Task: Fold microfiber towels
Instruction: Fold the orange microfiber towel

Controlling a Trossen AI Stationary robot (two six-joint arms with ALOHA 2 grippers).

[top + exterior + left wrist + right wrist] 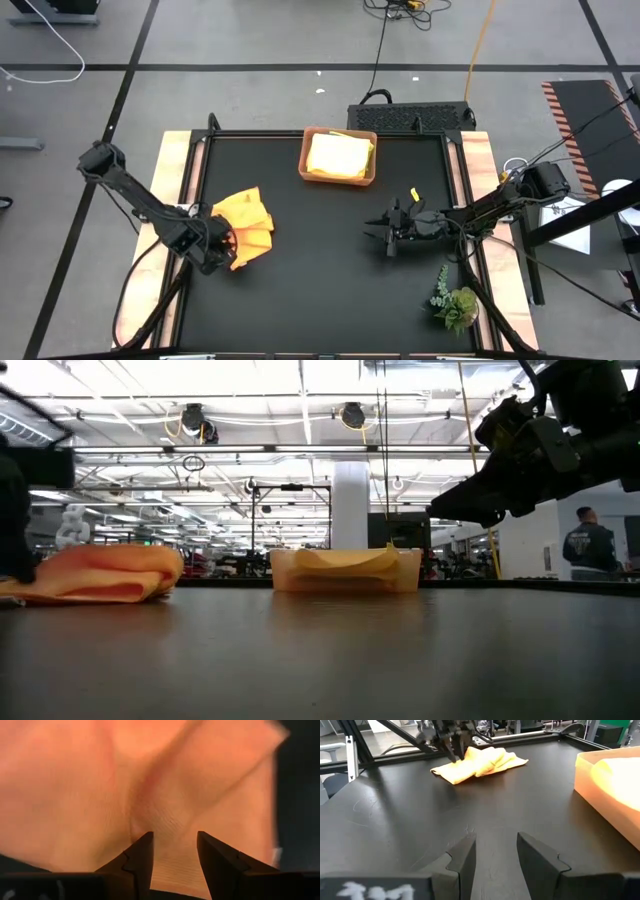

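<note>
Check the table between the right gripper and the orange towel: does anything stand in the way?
Nothing visible does. Bare black tabletop lies between the right gripper and the orange towel. The tray sits off to the far side; the left gripper is already at the towel.

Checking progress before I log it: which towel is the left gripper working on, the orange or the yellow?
The orange towel, lying crumpled on the bare table under the left gripper; the yellow towel sits in the tray.
</note>
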